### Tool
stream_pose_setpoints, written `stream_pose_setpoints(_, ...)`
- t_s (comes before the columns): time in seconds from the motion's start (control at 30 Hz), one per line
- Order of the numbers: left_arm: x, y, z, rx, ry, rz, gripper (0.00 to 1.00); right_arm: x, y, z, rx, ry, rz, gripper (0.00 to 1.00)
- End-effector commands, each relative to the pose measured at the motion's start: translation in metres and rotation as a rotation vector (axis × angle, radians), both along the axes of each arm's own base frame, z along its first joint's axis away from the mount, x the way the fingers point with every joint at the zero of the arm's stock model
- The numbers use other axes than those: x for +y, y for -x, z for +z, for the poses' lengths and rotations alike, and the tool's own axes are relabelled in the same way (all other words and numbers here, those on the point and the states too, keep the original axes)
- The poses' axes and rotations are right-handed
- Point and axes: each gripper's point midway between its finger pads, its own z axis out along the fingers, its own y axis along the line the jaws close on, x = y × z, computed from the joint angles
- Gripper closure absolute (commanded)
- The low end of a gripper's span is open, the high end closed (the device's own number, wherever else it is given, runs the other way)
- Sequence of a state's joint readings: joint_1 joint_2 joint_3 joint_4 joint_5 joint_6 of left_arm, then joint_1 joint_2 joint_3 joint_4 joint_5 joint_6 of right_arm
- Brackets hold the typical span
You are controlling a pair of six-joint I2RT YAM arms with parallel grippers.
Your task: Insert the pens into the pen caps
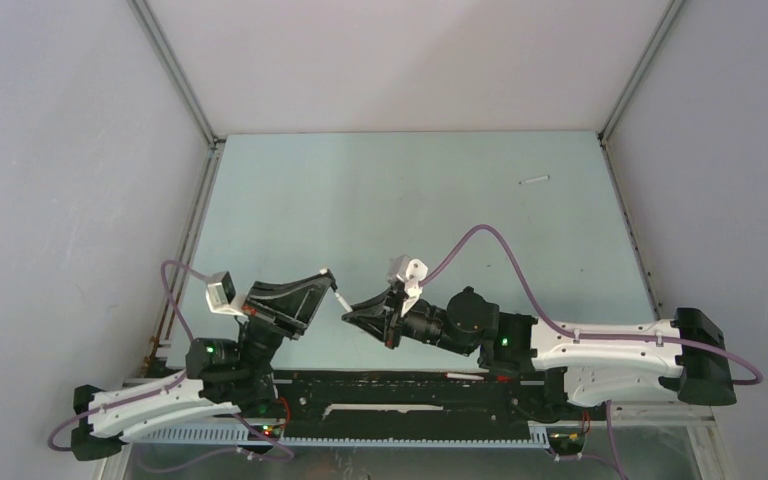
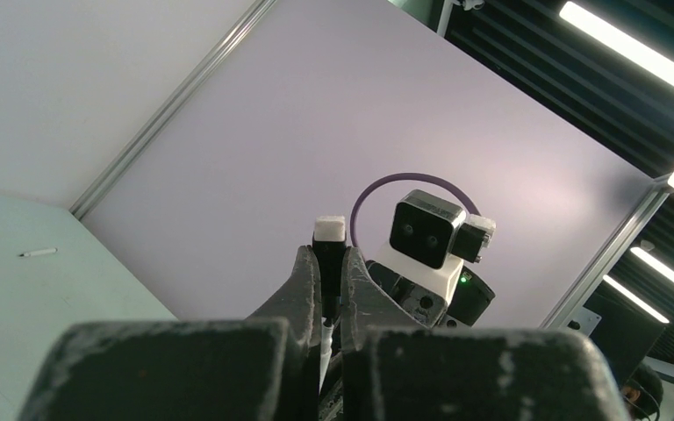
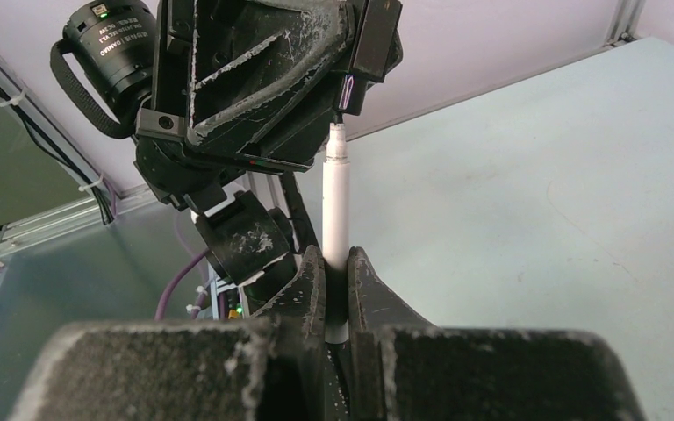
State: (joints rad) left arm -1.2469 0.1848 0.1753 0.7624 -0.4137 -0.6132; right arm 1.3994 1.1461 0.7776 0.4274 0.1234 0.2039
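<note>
My right gripper [image 3: 336, 256] is shut on a white pen [image 3: 336, 206], which stands straight up from its fingers. The pen's narrow tip meets the open end of a black pen cap [image 3: 349, 91]. My left gripper [image 2: 329, 254] is shut on that pen cap [image 2: 329, 263], whose white end pokes out past the fingertips. From above, the two grippers face each other over the near middle of the table, left gripper [image 1: 322, 275] and right gripper [image 1: 351, 309], with the pen [image 1: 341, 298] bridging them. A second white pen [image 1: 534, 181] lies at the far right of the table.
Pale walls with metal corner posts [image 1: 175, 75] enclose the light green table [image 1: 410, 200]. A purple cable [image 1: 500, 250] loops above the right arm. The right wrist camera [image 2: 426, 230] sits close behind the left fingertips. The loose pen [image 2: 38, 253] shows far left.
</note>
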Motion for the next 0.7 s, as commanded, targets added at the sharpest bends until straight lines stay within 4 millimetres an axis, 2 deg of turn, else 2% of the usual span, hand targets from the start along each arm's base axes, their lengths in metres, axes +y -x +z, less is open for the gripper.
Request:
stream_pose_setpoints(0.0,-0.0024,0.0010,-0.0028,-0.009,0.005,-0.010,1.00,0.0011,-0.0028,0.0295,0.003,-0.071,-0.025,1.00)
stream_pose_setpoints(0.67,0.0013,-0.0033,-0.0018,0.000,0.001,0.021,1.00,-0.0036,-0.0011,0.0338,-0.002,-0.075,-0.029,1.00)
